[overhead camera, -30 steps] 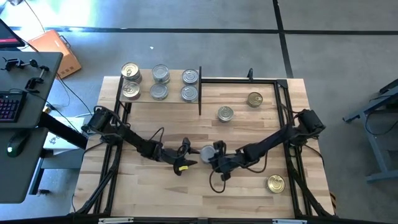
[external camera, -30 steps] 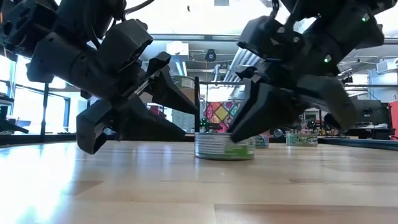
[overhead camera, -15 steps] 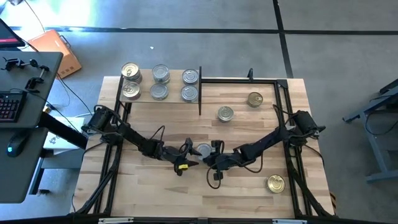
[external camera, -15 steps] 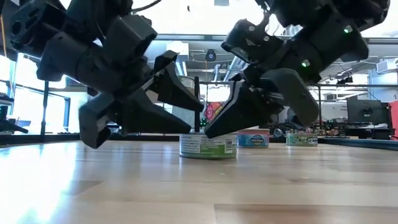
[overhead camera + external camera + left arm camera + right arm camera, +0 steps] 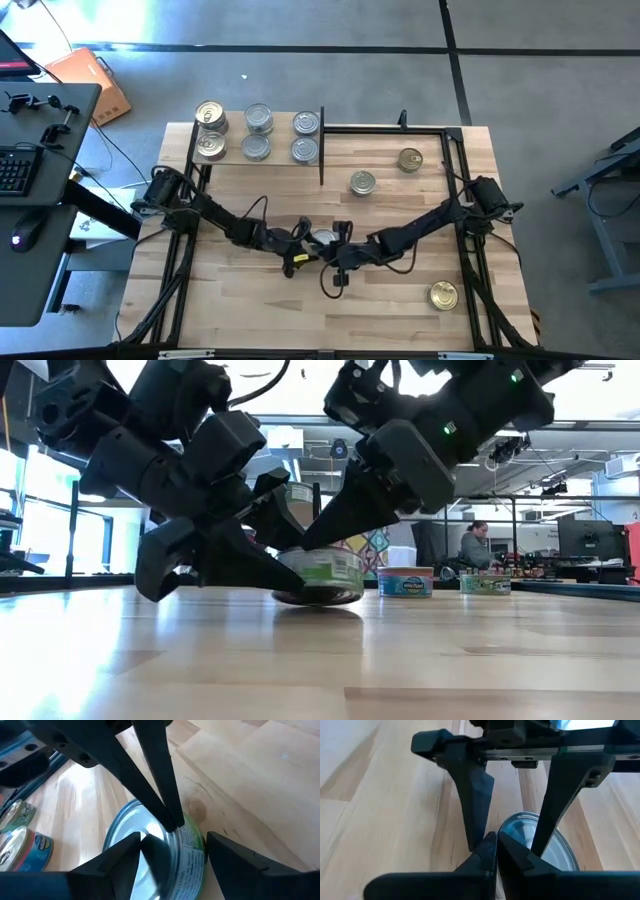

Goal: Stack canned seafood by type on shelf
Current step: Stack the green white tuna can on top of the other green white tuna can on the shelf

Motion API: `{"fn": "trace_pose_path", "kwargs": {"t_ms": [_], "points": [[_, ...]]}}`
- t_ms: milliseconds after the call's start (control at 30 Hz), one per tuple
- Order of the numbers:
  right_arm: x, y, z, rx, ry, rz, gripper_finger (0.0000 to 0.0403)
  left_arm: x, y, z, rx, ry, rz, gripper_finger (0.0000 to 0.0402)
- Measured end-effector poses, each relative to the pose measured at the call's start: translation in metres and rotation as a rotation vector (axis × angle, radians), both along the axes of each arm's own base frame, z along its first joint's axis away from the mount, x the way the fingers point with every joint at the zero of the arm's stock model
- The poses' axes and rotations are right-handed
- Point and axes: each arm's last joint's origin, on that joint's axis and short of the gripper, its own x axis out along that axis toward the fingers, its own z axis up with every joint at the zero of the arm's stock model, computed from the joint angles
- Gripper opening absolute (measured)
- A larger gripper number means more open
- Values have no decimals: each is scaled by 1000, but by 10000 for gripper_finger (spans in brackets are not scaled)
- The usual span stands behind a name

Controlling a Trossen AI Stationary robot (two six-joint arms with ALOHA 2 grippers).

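Tins are spread over my table: six sit on the shelf [image 5: 255,150] at the far left corner, gold tops [image 5: 209,112] at its left end and silver tops [image 5: 259,119] toward its right. Two loose tins lie right of the shelf, a silver one [image 5: 362,182] and a gold one [image 5: 409,159] nearer the far right corner. Another gold tin [image 5: 443,294] sits by the near right corner.

The tin [image 5: 320,573] I am working on is in the middle of the table, silver-topped with a green label, tipped up with one edge off the wood. My left gripper [image 5: 308,246] has its fingers spread around it, one on each side; I cannot tell whether they are pressing it yet. My right gripper [image 5: 338,252] comes in from the right, its fingers [image 5: 492,851] closed tight together with nothing between them, the tips at the tin's rim.

In the low view another tin [image 5: 405,581] stands behind, and a person [image 5: 475,546] sits far back in the room.
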Motion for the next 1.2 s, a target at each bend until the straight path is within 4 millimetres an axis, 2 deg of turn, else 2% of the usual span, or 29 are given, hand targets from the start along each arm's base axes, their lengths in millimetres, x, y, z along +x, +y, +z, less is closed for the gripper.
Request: {"fn": "trace_pose_path", "kwargs": {"t_ms": [333, 567, 767, 900, 1033, 1100, 1200], "points": [[5, 2, 8, 32, 0, -30, 1, -1, 0, -1, 23, 18, -18, 170], [5, 1, 9, 58, -6, -51, 1, -5, -5, -5, 109, 54, -32, 172], [2, 0, 11, 4, 16, -48, 0, -6, -6, -5, 114, 57, -5, 170], [-5, -4, 22, -19, 32, -97, 0, -6, -6, -6, 100, 72, -7, 126], [-14, -7, 33, -20, 74, -103, 3, -6, -9, -5, 57, 67, -53, 49], [-18, -8, 37, -13, 98, -87, 16, -5, -11, -4, 36, 56, -60, 16], [-23, -8, 36, -3, 149, -61, 53, -6, -13, -3, 26, 51, -67, 8]]}}
